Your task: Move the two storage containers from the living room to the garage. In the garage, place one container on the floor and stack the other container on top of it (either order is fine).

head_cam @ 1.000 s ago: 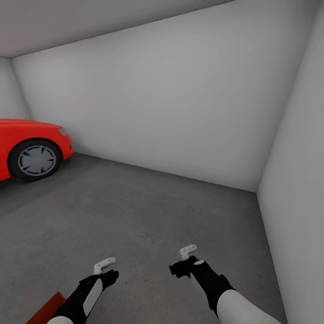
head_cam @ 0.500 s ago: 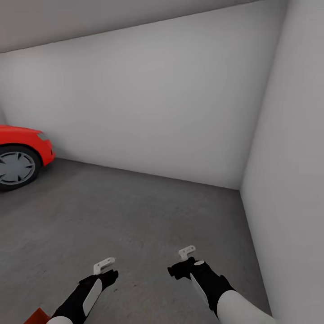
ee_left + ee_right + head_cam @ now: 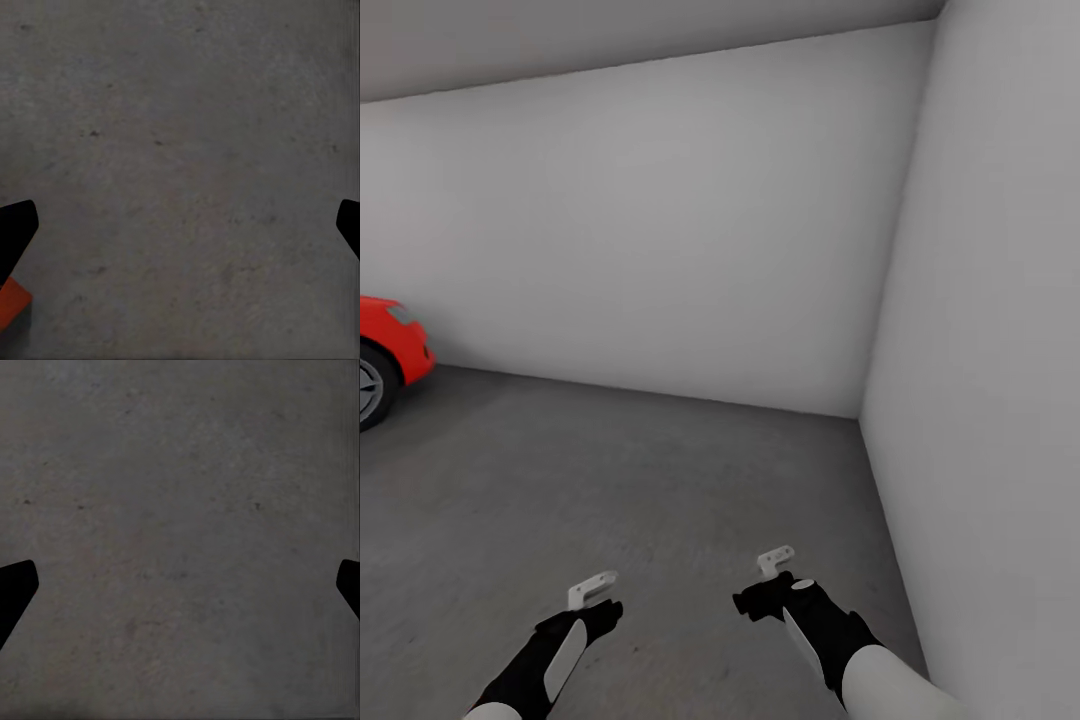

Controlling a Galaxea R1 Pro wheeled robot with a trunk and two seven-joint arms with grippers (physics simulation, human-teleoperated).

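Observation:
I am in the garage, over its grey concrete floor [image 3: 660, 480]. In the left wrist view an orange-red corner of a storage container [image 3: 12, 303] lies on the concrete beside one fingertip; the rest of it is out of frame. My left gripper [image 3: 598, 606] hangs low over the floor, and the left wrist view shows its jaws spread wide with nothing between them. Held at the same height, my right gripper [image 3: 765, 592] is open too, and in the right wrist view there is just bare concrete [image 3: 180, 510] between its fingers.
The nose and front wheel of a red car [image 3: 385, 360] stand at the far left. White walls meet in a corner [image 3: 865, 410] ahead on the right, and the right-hand wall [image 3: 1000, 400] runs close alongside.
The head view has swung to the right: the car slid toward the left edge and the orange-red piece at the lower left left the picture. Both arms keep the same pose.

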